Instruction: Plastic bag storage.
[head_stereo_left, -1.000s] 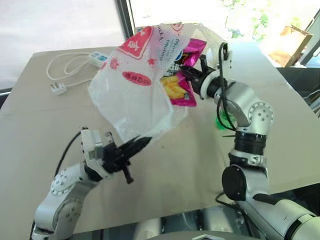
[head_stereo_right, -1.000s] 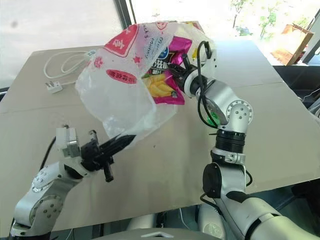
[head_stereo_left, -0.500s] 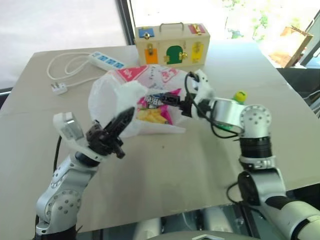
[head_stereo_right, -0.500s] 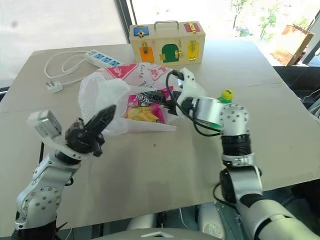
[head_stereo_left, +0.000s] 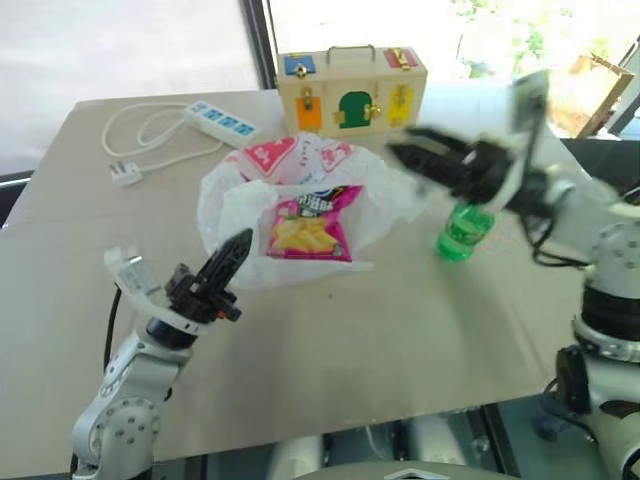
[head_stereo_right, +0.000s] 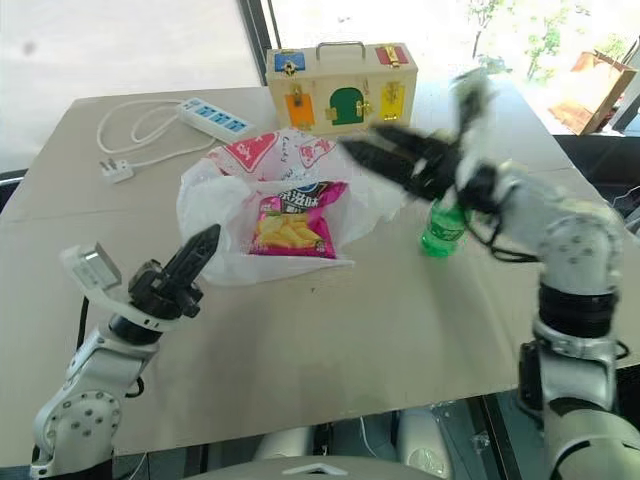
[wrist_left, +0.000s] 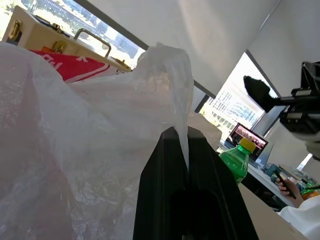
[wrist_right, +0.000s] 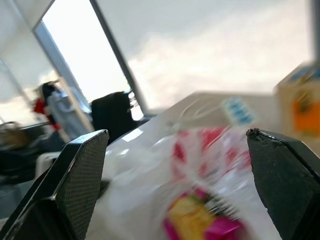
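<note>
A wide tan table (head_stereo_left: 330, 340) fills the near scene. Behind its far edge, bright daylight pours through large windows (head_stereo_left: 340, 20) split by a dark frame post (head_stereo_left: 255, 45), with a pale blind at far left.

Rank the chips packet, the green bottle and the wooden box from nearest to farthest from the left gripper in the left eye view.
From the left gripper:
1. chips packet, just beyond it, on the plastic bag
2. green bottle, across to the right
3. wooden box, at the table's far edge

Landmark: plastic bag (head_stereo_left: 300, 195), slumped mid-table (head_stereo_left: 420, 330). Behind it the wooden lock box (head_stereo_left: 350, 90) blocks passage. To its right a green bottle (head_stereo_left: 462, 232) stands near. Behind-left, power strip (head_stereo_left: 217, 120) and cord. In front of it: bare tabletop, open passage for me.
</note>
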